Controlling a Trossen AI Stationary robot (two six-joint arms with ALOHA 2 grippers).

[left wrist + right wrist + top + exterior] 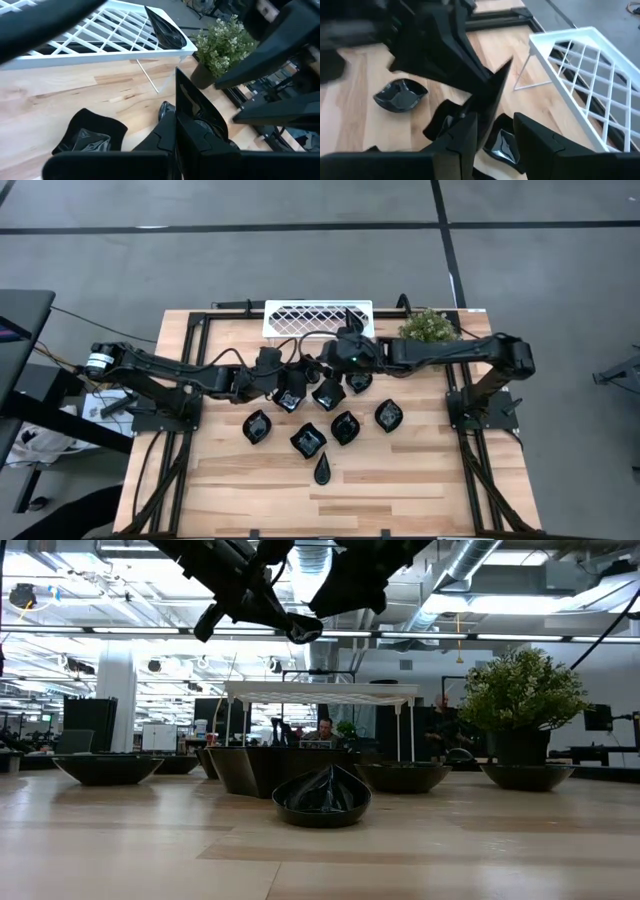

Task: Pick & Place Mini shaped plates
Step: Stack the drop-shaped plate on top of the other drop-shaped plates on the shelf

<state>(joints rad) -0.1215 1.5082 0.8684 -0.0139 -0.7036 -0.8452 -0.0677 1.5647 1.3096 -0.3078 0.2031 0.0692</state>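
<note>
The left end effector was clamped on a mini plate; the right end effector, fingers apart and empty, flanked it. A handover appeared underway; next, the right needed to grip before the white tray beyond

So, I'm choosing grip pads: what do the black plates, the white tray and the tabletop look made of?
The mini shaped plates look like glazed ceramic or hard plastic: glossy black with highlights. The white lattice tray looks like painted metal wire, matte. The table looks like butcher-block wood, showing jointed strips.
</note>
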